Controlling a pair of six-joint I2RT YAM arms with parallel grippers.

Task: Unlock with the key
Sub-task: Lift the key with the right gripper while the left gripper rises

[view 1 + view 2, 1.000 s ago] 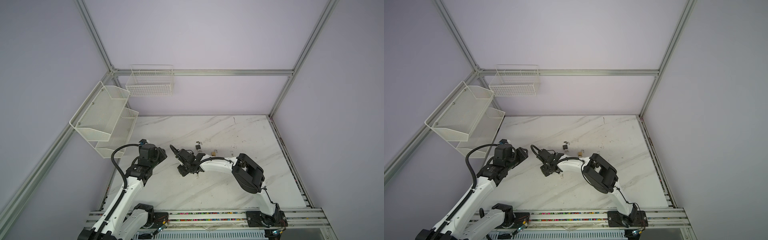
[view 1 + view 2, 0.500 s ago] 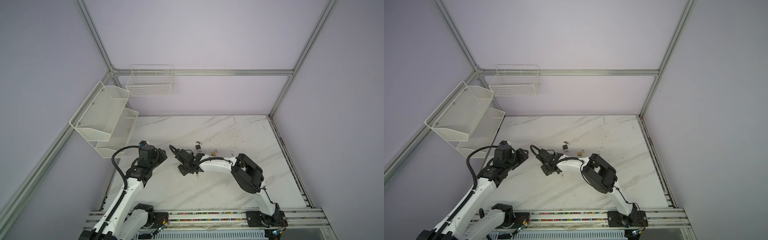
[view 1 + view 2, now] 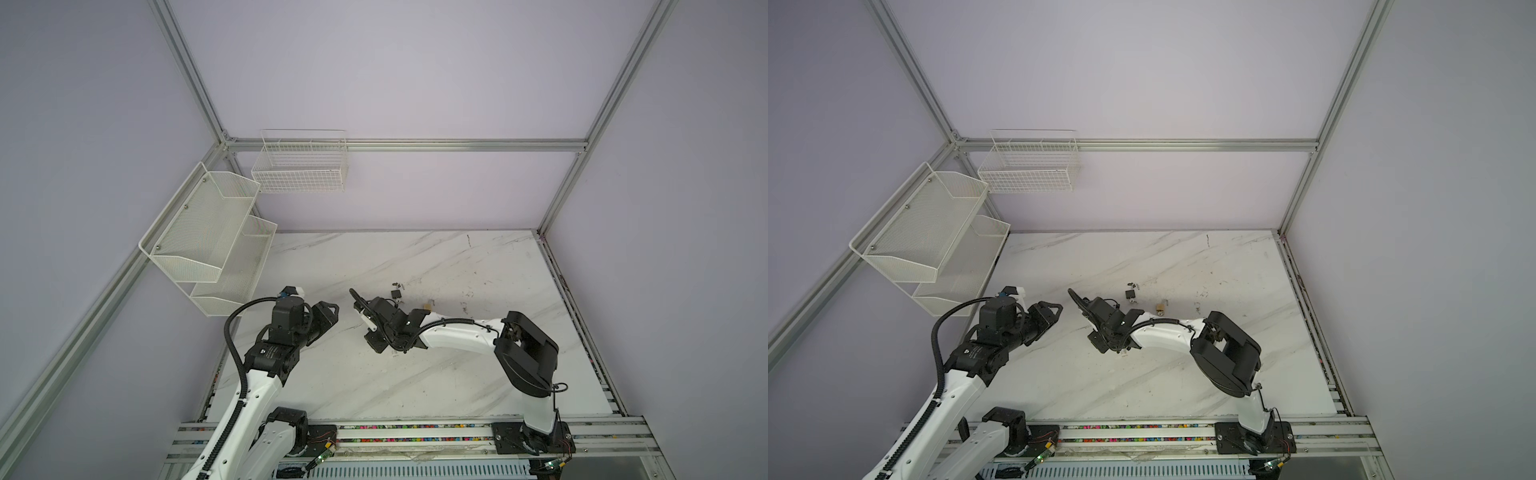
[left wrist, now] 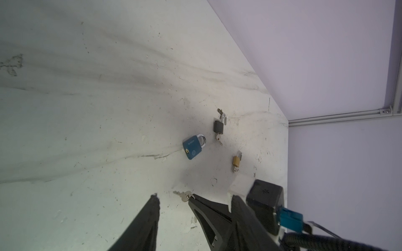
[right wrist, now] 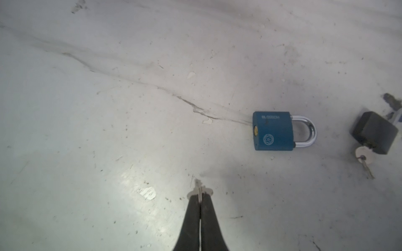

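While the key (image 5: pixel 199 189) sits pinched between the closed tips of the right hand (image 5: pixel 199 196), those tips stood slightly apart a second earlier. That hand has finished closing, and in both top views the two arms have shifted from where they stood, the right elbow plainly to the right. The key's blade juts past the fingertips, edge-on from the right wrist and side-on from the left wrist. Whether it clears the surface (image 3: pixel 457 374) cannot be told.

The blue padlock (image 5: pixel 273 131) lies flat on the surface, apart from the key. Its shackle is seated in the body and its brass keyhole is on the end opposite the shackle. Beside it lies a black padlock (image 3: pixel 396 294) with its own key in the keyhole, and a small brass padlock (image 3: pixel 427 306) lies to the right of that one.

The right arm (image 3: pixel 457 332) reaches from its base at the near right, folds at the elbow and runs its white forearm low and leftward across the middle. The left arm (image 3: pixel 257 390) rises from the near left and bends at the elbow. It aims the left hand (image 3: pixel 332 309) rightward, near the right hand but apart from it, fingers parted and gripping nothing.

Mesh shelves (image 3: pixel 208 232) and a wire basket (image 3: pixel 299 166) hang at the far left.
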